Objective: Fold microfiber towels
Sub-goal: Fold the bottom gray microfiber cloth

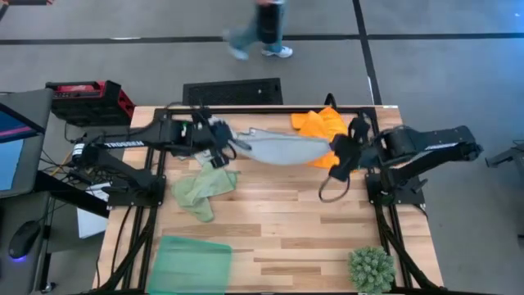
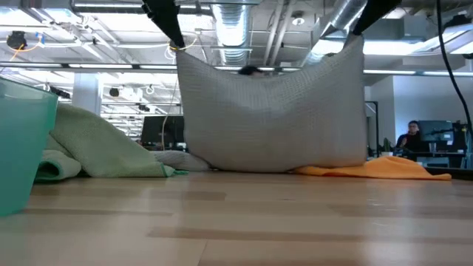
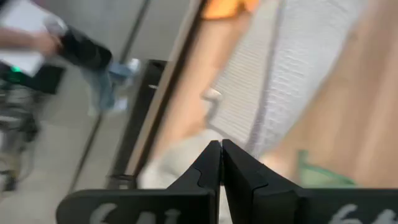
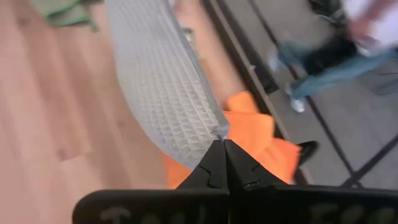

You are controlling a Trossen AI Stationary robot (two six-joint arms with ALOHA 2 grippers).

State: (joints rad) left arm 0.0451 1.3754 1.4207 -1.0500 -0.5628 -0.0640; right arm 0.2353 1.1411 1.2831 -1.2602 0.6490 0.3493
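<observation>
A pale grey-blue towel hangs between my two grippers above the table's far half; in the low view its top edge sags between its two held corners and its lower edge reaches the table. My left gripper is shut on its left corner, my right gripper on its right corner. An orange towel lies crumpled at the far right, a light green towel crumpled at the left. A second grey-blue towel lies partly hidden behind the hanging one. My left gripper pinches the grey-blue towel's upper left corner between its two shut fingers, coming slanted down from the table's left. The towel hangs below. My right gripper pinches the towel's upper right corner between its two shut fingers, coming from the table's right. The top edge sags slack between the grippers.
A translucent green tray stands at the near left edge, a spiky green plant at the near right. A person walks on the floor beyond the far edge. Bare wood lies in the table's near middle.
</observation>
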